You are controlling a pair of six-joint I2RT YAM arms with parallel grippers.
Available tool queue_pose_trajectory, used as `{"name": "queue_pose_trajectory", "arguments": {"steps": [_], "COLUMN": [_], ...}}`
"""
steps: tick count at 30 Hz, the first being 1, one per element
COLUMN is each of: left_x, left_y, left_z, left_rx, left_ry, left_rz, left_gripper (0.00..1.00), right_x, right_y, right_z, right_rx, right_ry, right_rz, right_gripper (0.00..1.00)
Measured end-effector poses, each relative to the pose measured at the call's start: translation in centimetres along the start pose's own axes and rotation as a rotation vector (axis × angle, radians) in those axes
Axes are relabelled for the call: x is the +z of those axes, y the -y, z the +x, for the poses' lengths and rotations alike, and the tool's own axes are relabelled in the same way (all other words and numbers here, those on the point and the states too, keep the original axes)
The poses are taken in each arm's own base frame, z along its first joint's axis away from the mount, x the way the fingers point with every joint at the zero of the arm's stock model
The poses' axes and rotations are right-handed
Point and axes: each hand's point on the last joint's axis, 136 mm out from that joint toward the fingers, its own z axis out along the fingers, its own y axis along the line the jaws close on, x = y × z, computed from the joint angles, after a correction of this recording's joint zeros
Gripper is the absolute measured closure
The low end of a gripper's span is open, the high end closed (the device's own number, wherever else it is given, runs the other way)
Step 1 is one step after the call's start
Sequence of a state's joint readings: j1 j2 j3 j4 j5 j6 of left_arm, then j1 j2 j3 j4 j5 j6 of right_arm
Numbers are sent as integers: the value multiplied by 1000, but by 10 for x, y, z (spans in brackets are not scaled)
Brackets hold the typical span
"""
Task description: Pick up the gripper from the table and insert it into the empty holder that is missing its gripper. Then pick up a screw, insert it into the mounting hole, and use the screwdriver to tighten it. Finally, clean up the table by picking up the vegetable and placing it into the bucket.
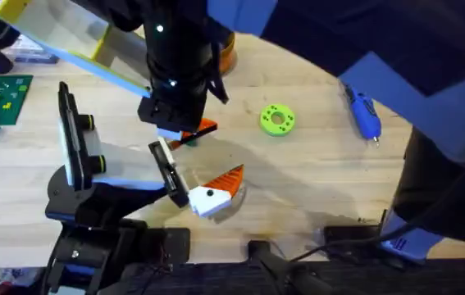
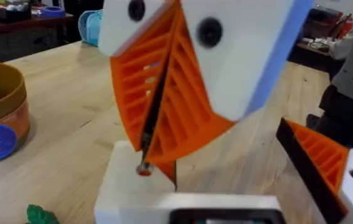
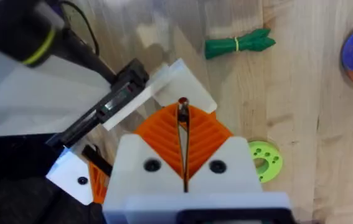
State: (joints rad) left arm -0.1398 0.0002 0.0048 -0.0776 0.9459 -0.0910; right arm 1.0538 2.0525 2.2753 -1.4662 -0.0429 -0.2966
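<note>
Pinched shut, the right gripper [image 3: 182,115] has its orange fingers closed on a small red-headed screw [image 3: 182,102], tip down over the white mount [image 3: 185,79] on the black holder [image 3: 111,99]. The white gripper piece [image 1: 207,199] sits at the holder's far end; whether it is seated I cannot tell. To seat the screw well, it should stay upright, go straight down into the hole, and be let go only once it stands. The bucket [image 2: 2,118] holds no asparagus that I can see; the green asparagus bundle lies on the table [image 3: 301,124].
</note>
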Motion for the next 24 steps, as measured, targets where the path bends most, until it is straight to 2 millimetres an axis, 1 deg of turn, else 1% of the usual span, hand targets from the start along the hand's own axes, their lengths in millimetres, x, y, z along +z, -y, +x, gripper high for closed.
{"name": "queue_pose_trajectory", "arguments": {"steps": [24], "left_x": [0], "left_y": [0], "left_z": [0], "left_rx": [0], "left_ry": [0], "left_rz": [0], "left_gripper": [14], "right_x": [0], "right_y": [-2], "right_z": [1], "right_rx": [0], "right_ry": [-5], "right_rz": [-12], "right_gripper": [995]}}
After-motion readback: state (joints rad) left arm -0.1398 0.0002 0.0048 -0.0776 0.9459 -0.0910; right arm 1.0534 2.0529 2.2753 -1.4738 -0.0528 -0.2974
